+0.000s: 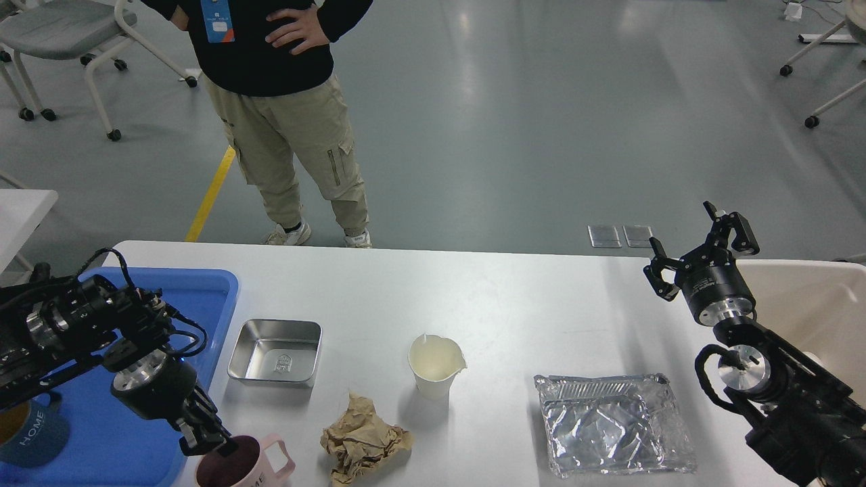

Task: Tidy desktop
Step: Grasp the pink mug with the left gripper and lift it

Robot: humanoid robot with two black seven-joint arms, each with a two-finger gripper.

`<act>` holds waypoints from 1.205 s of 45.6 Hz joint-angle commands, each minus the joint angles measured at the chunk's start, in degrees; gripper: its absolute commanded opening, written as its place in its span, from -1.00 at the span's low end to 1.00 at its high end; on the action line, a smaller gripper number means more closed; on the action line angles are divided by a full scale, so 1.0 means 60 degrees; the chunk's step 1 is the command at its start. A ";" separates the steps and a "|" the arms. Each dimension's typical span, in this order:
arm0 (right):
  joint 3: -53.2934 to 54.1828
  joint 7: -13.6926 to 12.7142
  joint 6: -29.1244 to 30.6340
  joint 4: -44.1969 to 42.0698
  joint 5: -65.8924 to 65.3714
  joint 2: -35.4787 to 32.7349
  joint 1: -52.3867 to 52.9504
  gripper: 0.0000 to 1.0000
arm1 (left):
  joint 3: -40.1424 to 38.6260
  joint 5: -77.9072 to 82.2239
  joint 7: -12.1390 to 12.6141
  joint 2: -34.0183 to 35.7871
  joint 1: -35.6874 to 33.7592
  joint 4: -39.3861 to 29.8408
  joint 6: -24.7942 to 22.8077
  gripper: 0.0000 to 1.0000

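The white desktop (514, 297) fills the lower view. On it lie a square metal tray (275, 352), a white paper cup (436, 365), a crumpled brown paper (362, 439) and a foil container (612, 423). My left gripper (206, 439) is shut on the rim of a pink mug (254, 467) with a dark inside, at the desktop's front left, next to the blue tray (203, 291). My right gripper (700, 247) is open and empty, raised over the desktop's far right.
A blue mug marked HOME (34, 426) sits in the blue tray. A beige bin (812, 304) stands at the right edge behind my right arm. A person (284, 115) stands beyond the far edge. Chairs stand on the floor behind.
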 commanded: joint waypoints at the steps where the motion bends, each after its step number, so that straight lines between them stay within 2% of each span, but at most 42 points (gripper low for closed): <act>1: 0.0000 0.0001 -0.0002 -0.0002 -0.0002 0.0001 0.0000 1.00 | 0.0087 -0.0016 0.0001 0.0269 -0.0392 -0.0029 -0.0025 -0.99; 7: 0.0000 0.0001 -0.0046 -0.0002 -0.0002 0.0015 0.0015 1.00 | 0.0351 -0.0278 0.0001 0.0766 -0.1285 -0.0116 -0.0010 -0.97; 18: -0.0030 -0.0014 -0.0090 0.0012 -0.0002 0.0045 0.0059 1.00 | 0.0234 -0.0748 0.0001 0.1836 -0.1945 -0.0278 0.0034 -0.97; 25: -0.0044 -0.0014 -0.0090 0.0012 -0.0002 0.0045 0.0088 1.00 | 0.0204 -0.1596 0.0001 0.2524 -0.2150 -0.0278 0.0443 -0.97; 35: -0.0118 -0.0014 -0.0090 0.0012 -0.0002 0.0103 0.0118 1.00 | 0.0117 -0.2827 0.0001 0.3535 -0.2722 -0.0292 0.0576 -0.96; 48: -0.0147 -0.0014 -0.0090 0.0012 -0.0016 0.0089 0.0118 1.00 | 0.0175 -0.2989 0.0001 0.4312 -0.2605 -0.0512 0.0854 -0.95; 55: -0.0147 -0.0014 -0.0090 -0.0002 -0.0016 0.0088 0.0118 1.00 | 0.0219 -0.2989 0.0001 0.4678 -0.2181 -0.0512 0.1220 -0.95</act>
